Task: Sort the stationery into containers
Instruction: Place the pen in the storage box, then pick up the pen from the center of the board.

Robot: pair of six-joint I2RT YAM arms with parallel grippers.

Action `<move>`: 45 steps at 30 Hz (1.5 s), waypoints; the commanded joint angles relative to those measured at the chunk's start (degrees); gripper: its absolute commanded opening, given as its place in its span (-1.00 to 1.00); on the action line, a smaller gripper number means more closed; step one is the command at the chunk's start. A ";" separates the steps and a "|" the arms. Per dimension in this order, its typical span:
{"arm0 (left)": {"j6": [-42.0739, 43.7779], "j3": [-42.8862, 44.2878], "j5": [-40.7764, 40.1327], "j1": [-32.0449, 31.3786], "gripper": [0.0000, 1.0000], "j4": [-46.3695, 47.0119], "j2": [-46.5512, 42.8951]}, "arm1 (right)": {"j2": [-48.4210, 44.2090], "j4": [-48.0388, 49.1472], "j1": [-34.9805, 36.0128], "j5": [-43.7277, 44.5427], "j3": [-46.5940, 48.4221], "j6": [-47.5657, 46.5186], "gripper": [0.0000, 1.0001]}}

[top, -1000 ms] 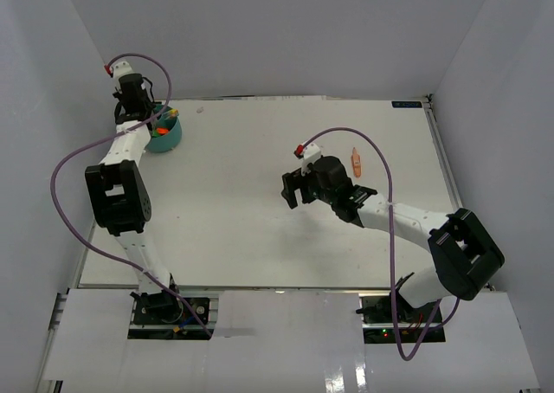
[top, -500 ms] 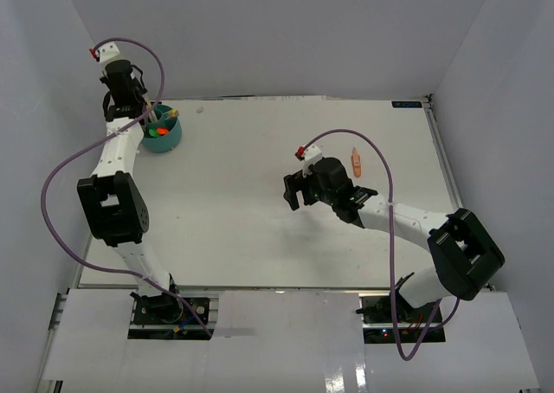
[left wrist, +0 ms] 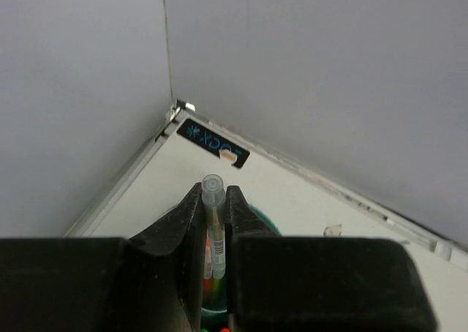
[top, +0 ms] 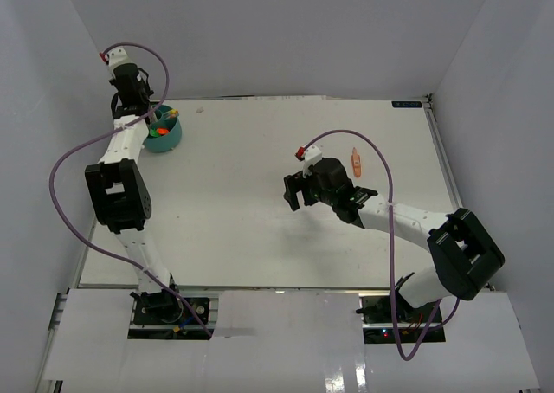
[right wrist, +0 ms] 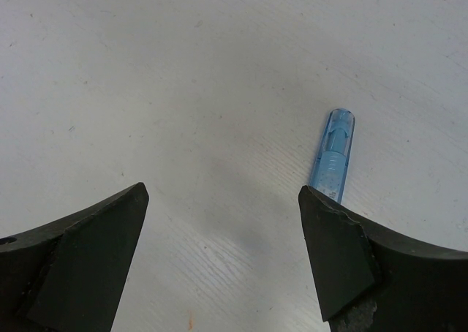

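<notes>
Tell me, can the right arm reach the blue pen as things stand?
Probably yes. The right end effector is open over the table, and the blue pen lies by one finger with nothing on it. It sits off-centre, so a sideways shift looks needed first.

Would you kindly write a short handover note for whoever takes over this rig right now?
Left claw: shut on a thin pale pen, upright over the teal organiser.
Right claw: open, empty, above a blue pen lying on the table.
Done: orange and green items already in the organiser.
Left: drop the pale pen in; collect the blue pen and the orange piece.
</notes>
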 commanded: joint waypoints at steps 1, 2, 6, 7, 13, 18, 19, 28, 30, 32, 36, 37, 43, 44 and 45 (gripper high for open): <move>-1.32 2.03 1.65 0.19 -0.97 -1.64 0.11 | -0.82 0.88 -0.51 0.80 -0.29 -0.46 0.80; -1.50 1.60 1.82 0.19 -0.97 -1.65 -0.07 | -0.82 0.88 -0.51 0.80 -0.29 -0.46 0.80; -1.76 -0.52 2.62 0.19 -0.84 -1.20 0.11 | -0.65 0.96 -0.60 1.41 -0.47 -0.55 0.80; -1.85 -0.26 2.70 0.19 -0.78 -1.64 0.89 | -0.39 0.96 -0.60 1.68 -0.47 -0.63 0.80; -2.73 0.80 3.93 0.27 0.10 -4.98 1.69 | 2.24 -1.05 -0.86 5.36 1.98 0.77 0.81; -3.17 0.19 4.46 0.27 0.51 -7.87 -1.29 | 5.41 -3.34 -1.04 8.62 5.06 1.30 0.85; -3.25 0.27 4.81 0.19 0.59 -8.93 -1.82 | 6.46 -3.69 -1.12 8.88 5.50 1.56 0.88; -15.43 -8.23 17.45 0.10 0.96 -24.32 -16.90 | 13.67 -6.59 -2.97 10.12 8.84 2.09 1.00; -18.01 -13.15 23.93 -1.12 0.96 -23.19 -20.70 | 15.43 -7.73 -3.84 9.59 9.81 1.92 0.91; -19.16 -19.13 26.85 -3.75 0.96 -22.92 -24.84 | 16.66 -8.70 -4.55 8.89 10.69 1.74 0.83; -20.22 -26.78 31.08 -8.41 0.96 -21.95 -29.33 | 18.42 -8.70 -4.82 7.49 11.48 1.74 0.68; -20.48 -28.88 32.40 -10.17 0.96 -21.69 -30.03 | 18.77 -9.05 -4.82 7.22 11.66 1.74 0.63; -22.59 -33.47 37.58 -16.42 0.96 -20.55 -31.88 | 19.83 -9.06 -4.82 5.72 11.05 1.92 0.20; -23.37 -34.78 38.03 -17.38 0.96 -19.93 -31.80 | 19.66 -9.06 -4.82 5.55 10.52 2.00 0.06; -23.82 -35.32 38.30 -17.83 0.96 -19.67 -31.71 | 19.48 -8.97 -4.73 5.20 10.26 1.92 -0.03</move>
